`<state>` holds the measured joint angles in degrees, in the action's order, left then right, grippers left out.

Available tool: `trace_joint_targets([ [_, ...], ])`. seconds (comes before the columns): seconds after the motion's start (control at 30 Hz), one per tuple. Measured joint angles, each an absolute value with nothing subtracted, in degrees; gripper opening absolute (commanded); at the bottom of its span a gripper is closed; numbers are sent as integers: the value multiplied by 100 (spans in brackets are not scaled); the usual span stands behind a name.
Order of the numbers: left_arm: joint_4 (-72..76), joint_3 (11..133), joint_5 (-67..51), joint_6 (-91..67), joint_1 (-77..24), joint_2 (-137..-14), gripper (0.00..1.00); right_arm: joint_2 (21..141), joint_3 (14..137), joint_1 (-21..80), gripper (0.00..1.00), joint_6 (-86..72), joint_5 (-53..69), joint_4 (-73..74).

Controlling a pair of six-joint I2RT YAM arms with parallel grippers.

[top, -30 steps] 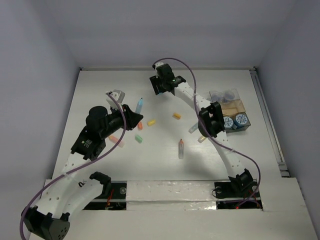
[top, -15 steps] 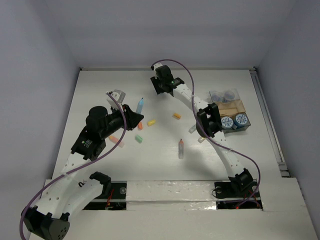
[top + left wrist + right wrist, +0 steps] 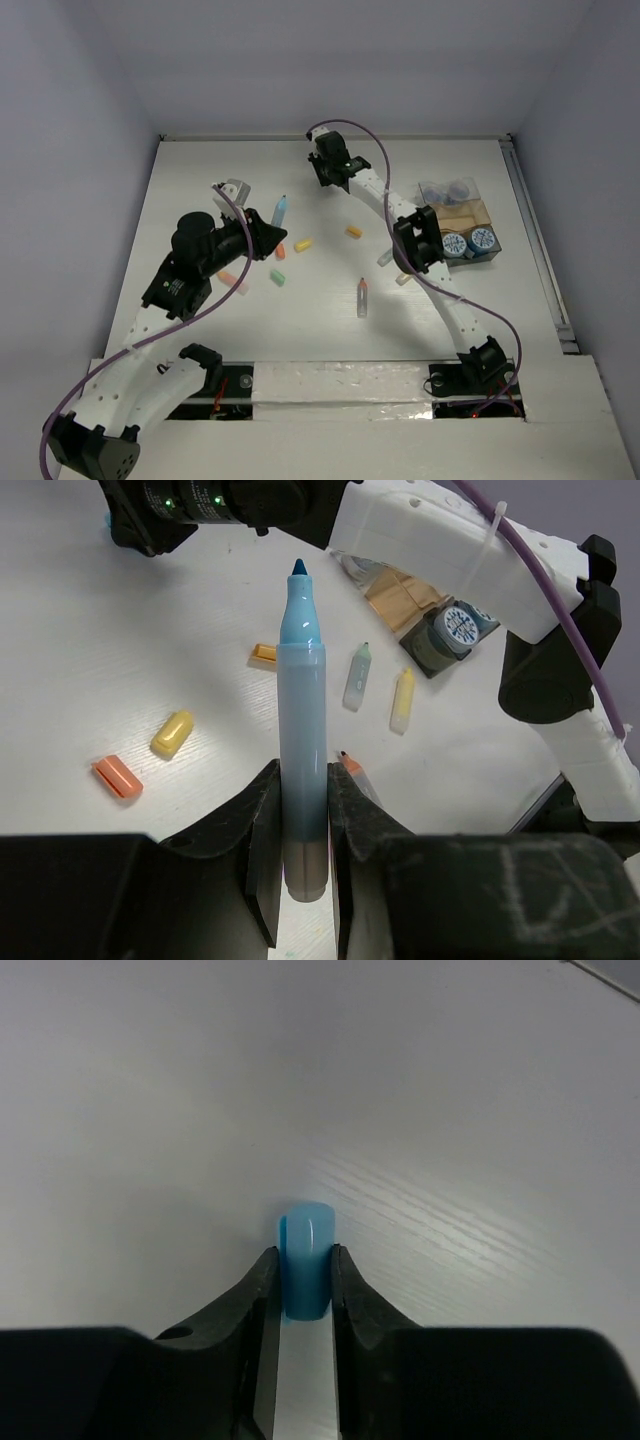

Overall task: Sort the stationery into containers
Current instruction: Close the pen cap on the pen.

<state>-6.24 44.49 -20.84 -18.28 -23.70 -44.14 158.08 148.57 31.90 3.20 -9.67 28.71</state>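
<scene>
From above, the left gripper [image 3: 274, 232], left of centre, holds the light blue pen [image 3: 279, 208] pointing far, the right gripper [image 3: 325, 172] is at the far middle and the containers [image 3: 462, 228] stand at the right; the left wrist view shows its fingers [image 3: 262, 830] clamped on the pen's barrel; the right wrist view shows that gripper's fingers [image 3: 258, 1290] pinching a small blue cap [image 3: 304, 1250].

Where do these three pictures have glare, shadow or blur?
Top external: soft even light, sharp, only faint shadows on the table. Left wrist: the light blue pen is sharp; the dark foreground along the bottom is soft. Right wrist: a glare band shows the table's grain beside the blue piece; the far tabletop dims to grey.
</scene>
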Motion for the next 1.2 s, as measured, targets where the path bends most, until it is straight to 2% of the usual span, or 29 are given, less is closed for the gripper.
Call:
trace_joint_targets([
  [0.07, -624, 4449, -2088, -1828, -2344, -4414, 0, 15808, 14855, 3183, 5, 303, -978, 2840],
  [0.13, -611, 4440, -2112, -1831, -2314, -4414, 0, 15777, 14744, 3173, 2, 246, -985, 2698],
  [0.23, -534, 4377, -2233, -1861, -2272, -4418, 0, 15327, 13891, 3140, 1, 58, -829, 2268],
  [0.5, -95, 4071, -2578, -2423, -2239, -4421, 0, 12468, 10092, 3103, 2, -1155, 451, 805],
  [0.63, 696, 3588, -2967, -3055, -2239, -4397, 0, 10543, 8060, 3103, 5, -2368, 1280, -950],
  [0.73, 1437, 3133, -3280, -3642, -2244, -4434, 0, 9579, 6886, 3103, 5, -3496, 1831, -2421],
  [0.9, 2716, 2613, -3645, -4611, -2333, -4556, 0, 9144, 5577, 3173, 7, -5072, 2307, -4536],
  [1.2, 4128, 2600, -3750, -5426, -2576, -4563, 0, 9035, 5157, 3686, 9, -6305, 2427, -6189],
])
